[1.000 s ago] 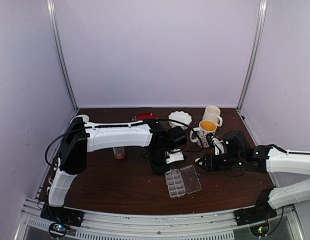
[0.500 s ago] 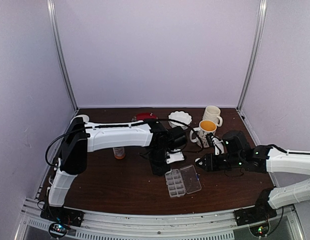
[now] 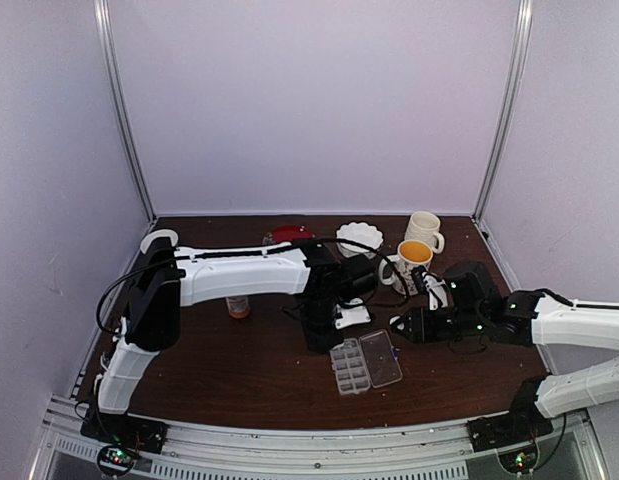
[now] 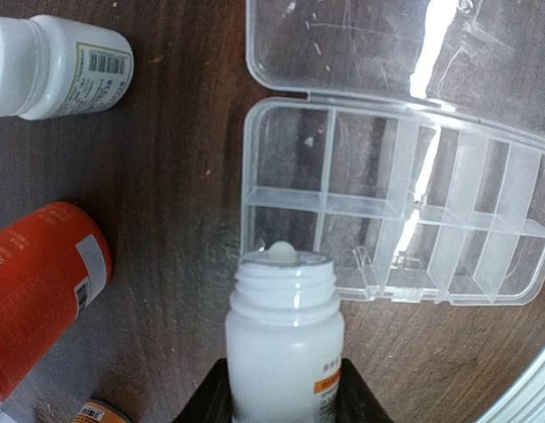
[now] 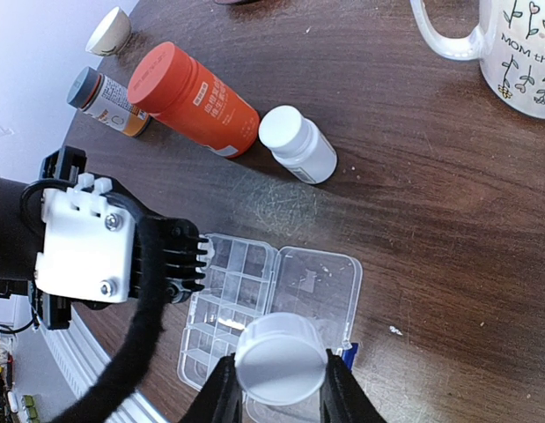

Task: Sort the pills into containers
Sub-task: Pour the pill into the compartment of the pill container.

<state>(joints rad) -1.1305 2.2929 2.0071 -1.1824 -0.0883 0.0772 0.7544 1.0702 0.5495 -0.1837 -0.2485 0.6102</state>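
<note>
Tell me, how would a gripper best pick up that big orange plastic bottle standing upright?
Probably from the side, closing across the middle of the big orange plastic bottle. It stands upright, with a small white plastic bottle close beside it.

This looks like a robot test booth in a lab: plain pale-violet walls, thin aluminium corner posts, dark wooden table.

The left arm reaches rightward, its left pincer pointed down gripping a white bottle, while the right arm reaches leftward, its right pincer pinching a white cap.
</note>
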